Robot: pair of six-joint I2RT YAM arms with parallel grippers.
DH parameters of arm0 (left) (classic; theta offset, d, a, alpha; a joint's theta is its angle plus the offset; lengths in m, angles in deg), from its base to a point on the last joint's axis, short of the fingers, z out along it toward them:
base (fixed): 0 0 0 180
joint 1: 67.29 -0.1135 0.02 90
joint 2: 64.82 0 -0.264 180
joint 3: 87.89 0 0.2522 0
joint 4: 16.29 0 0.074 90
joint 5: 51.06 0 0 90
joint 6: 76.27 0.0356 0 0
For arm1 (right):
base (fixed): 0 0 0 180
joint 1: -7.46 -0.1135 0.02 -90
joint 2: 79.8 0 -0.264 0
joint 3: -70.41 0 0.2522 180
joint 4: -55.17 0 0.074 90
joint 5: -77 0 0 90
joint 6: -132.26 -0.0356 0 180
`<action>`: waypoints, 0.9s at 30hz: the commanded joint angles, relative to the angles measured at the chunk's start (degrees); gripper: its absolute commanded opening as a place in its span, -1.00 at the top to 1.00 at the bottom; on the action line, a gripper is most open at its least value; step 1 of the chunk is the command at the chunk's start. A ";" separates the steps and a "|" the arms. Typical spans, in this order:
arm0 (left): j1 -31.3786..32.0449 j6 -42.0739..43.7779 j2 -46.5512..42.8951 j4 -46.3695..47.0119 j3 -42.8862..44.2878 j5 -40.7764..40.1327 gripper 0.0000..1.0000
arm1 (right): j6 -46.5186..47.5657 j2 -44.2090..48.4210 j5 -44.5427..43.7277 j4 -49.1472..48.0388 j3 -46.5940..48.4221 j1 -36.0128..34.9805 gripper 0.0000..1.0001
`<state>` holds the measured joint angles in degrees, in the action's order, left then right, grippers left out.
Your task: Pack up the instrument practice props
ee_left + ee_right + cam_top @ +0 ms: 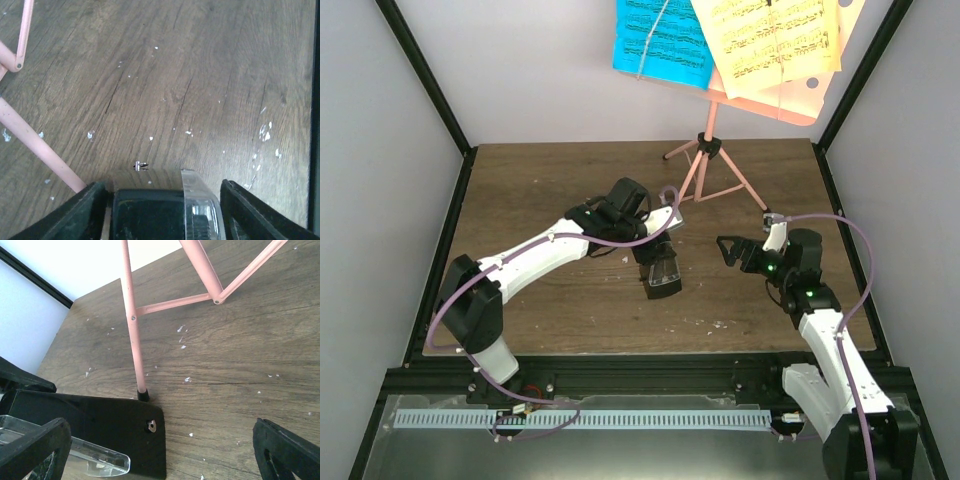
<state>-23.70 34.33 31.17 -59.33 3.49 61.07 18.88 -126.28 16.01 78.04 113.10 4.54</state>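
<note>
Grasping the metronome (662,278) in left claw (160,192) at surface (570,190) centre. Holding right claw (159,430) released near the music stand (708,150).

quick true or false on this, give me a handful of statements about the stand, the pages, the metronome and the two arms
1. A blue page sits on the desk of the music stand. True.
2. The right gripper has its fingers closed on a tripod leg. False: its fingers are spread wide and hold nothing.
3. The metronome sits between the left fingers. True.
4. The yellow page lies flat on the table. False: it is up on the stand, to the right of the blue page.
5. The music stand lies on its side. False: it stands upright on its tripod legs.
</note>
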 commanded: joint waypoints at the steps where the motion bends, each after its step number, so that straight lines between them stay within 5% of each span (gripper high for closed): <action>1: 0.31 -0.55 -1.39 -0.89 -0.72 0.48 -0.45 | 0.79 1.33 -0.33 1.08 0.12 0.26 -1.00; 4: 0.34 -1.59 -2.05 -0.19 -0.90 1.04 -0.67 | 0.90 1.85 -0.38 1.24 -0.01 0.30 -1.00; 10: 0.31 -2.62 -2.56 -0.02 -0.88 2.07 -0.71 | 0.73 2.70 -0.27 1.44 -0.08 0.20 -1.00; 21: 0.37 -5.70 -2.56 -3.95 -1.38 -3.28 -0.12 | 1.15 3.32 -0.35 1.96 -0.74 0.27 -1.00; 27: 0.95 -16.87 -7.18 -4.83 -4.87 -16.97 0.11 | 2.47 3.11 -2.77 2.76 -1.04 0.23 -1.00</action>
<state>-23.09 26.82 27.76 -61.03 0.89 54.95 19.52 -123.46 15.33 80.11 112.14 4.54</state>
